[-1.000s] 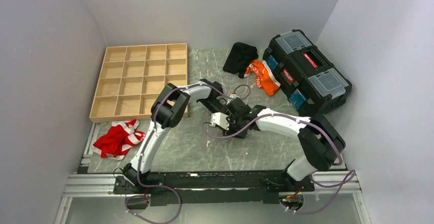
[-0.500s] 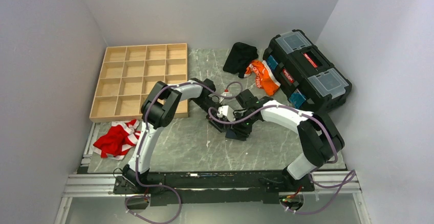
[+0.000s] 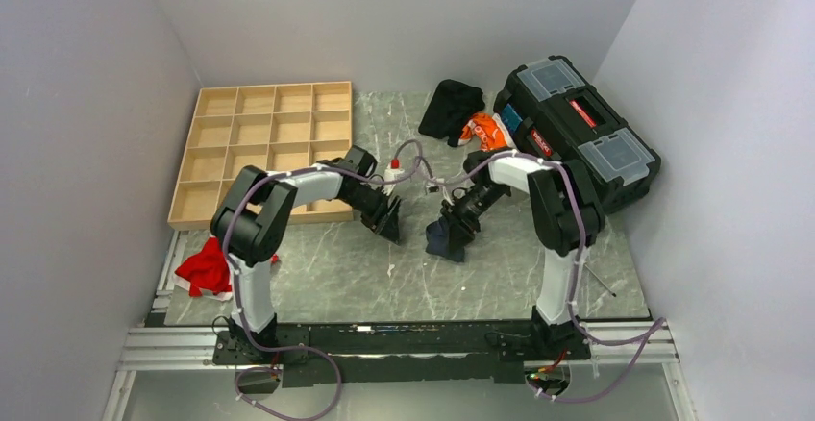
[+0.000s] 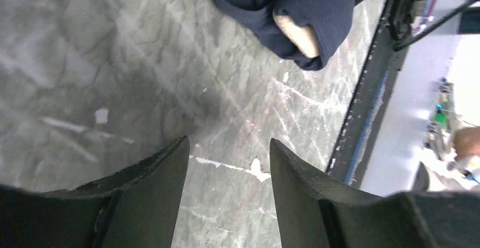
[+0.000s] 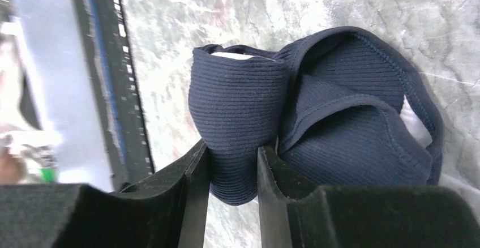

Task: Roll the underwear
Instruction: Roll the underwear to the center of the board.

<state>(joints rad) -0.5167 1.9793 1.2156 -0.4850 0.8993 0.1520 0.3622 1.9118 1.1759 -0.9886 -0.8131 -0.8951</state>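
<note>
The underwear (image 3: 448, 238), navy and ribbed, is bunched into a loose, partly rolled bundle near the middle of the marbled table (image 3: 336, 277); a pale patch is seen inside one fold.

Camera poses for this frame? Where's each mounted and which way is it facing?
Top external: above and behind the bases, looking down on the table; both arms in full.
Left wrist: on the left arm, facing the table; left gripper open at bottom, navy underwear ahead.
Right wrist: on the right arm, facing down; right gripper pinches the navy underwear.
Shared: navy underwear, all three views.
</note>
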